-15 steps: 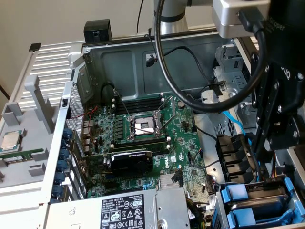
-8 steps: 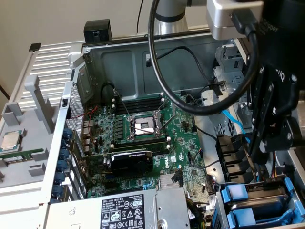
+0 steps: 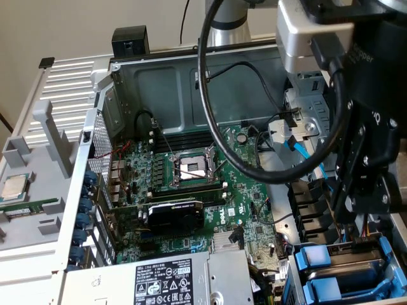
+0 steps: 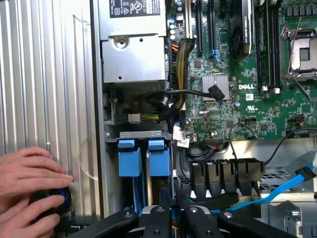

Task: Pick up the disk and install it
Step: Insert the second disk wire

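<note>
Hanging at four o'clock in the exterior view, the gripper (image 3: 364, 210) sits low over the drive cage (image 3: 381, 244) of the open computer case. Two blue carrier fronts (image 3: 313, 258) lie side by side at five o'clock, just below the gripper, and the grey power supply (image 3: 172, 279) is at six o'clock.

In the wrist view, the gripper (image 4: 171, 223) has its claw drawn narrow, with nothing visibly clamped between the fingers. Both blue carriers are slotted into the cage beside the power supply. The disk (image 4: 158, 157) is probably the one nearer the claw's line, with a narrow gap between it and its neighbour (image 4: 127, 157), though I cannot tell them apart for certain. A person's hands (image 4: 29, 188) rest on a round black knob (image 4: 49, 201) outside the case wall.

Judging from this, the disk has been put down and sits in its bay. Whether it is pushed fully home cannot be told.
</note>
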